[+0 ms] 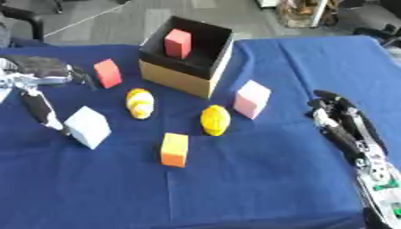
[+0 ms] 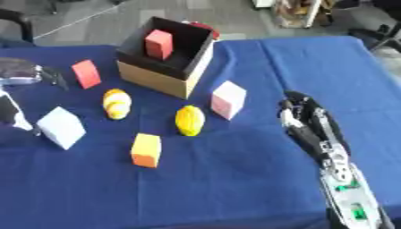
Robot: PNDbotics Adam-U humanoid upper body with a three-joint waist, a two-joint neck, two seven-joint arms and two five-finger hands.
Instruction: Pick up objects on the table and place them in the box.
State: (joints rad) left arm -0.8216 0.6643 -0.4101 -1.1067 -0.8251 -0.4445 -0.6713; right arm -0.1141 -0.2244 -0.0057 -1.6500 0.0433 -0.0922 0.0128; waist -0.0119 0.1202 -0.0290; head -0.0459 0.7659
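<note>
Box (image 1: 178,80) of tan cardboard with black inside sits far centre on blue cloth table (image 1: 258,179), red block (image 1: 178,43) inside. Left hand (image 1: 35,96) at left, fingers spread, one fingertip touching white cube (image 1: 87,127). Right hand (image 2: 309,123) hovers at right, fingers relaxed, holding nothing. Red block (image 1: 107,73), two yellow ovals (image 1: 215,120), orange block (image 1: 175,150), pink block (image 1: 252,99) on cloth.

no readable text, labels, brands or numbers on anything

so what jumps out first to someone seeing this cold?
The open-topped box at the far middle, with a red block already inside. Then the bright blocks scattered on the blue cloth before it, and the left hand touching the white block.
</note>
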